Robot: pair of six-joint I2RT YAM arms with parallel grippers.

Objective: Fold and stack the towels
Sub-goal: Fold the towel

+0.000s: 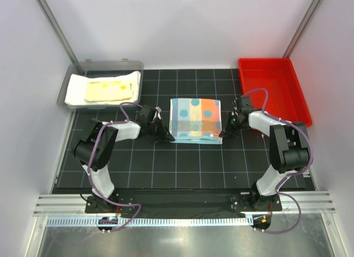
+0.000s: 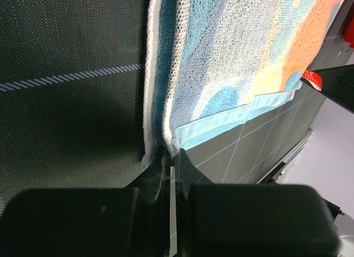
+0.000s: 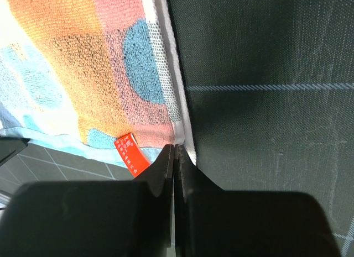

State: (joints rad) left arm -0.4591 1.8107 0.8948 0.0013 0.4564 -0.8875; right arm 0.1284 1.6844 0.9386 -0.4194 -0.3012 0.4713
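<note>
A light-blue towel with orange and pastel patches lies folded on the black mat in the middle. My left gripper sits at its near left corner, and in the left wrist view the gripper is shut on the layered edge of the towel. At the near right corner, my right gripper is also shut. In the right wrist view its tips pinch the white-edged corner of the towel, beside a red tag. A white towel and a pale yellow one lie at back left.
A grey bin at the back left holds the white and yellow towels. A red tray stands at the back right. White walls enclose the gridded mat, and a metal rail runs along its near edge.
</note>
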